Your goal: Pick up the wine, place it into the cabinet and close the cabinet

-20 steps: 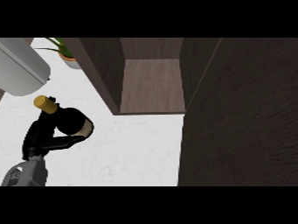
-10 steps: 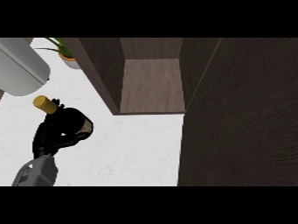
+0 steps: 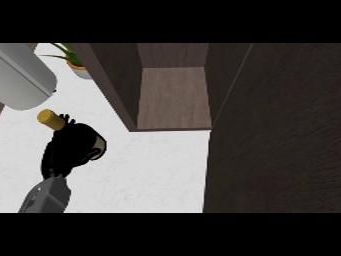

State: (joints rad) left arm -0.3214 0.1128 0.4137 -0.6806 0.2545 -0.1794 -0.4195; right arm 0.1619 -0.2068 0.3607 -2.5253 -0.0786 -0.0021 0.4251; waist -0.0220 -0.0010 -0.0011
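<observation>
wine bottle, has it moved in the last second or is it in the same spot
No. The wine bottle, held in the left hand, is in about the same spot, and its cork still sits just below the grey cylinder.

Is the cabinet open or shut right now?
Open. The cabinet shows its bare inner shelf, and its door is swung out at the view's right. The left hand holds the wine outside it.

Left robot hand [image 3: 69, 147] sits at the view's left, black fingers curled tight round the wine [image 3: 51, 119], grey forearm running down to the lower edge, wrist angled up and slightly right. No right robot hand showing.
</observation>
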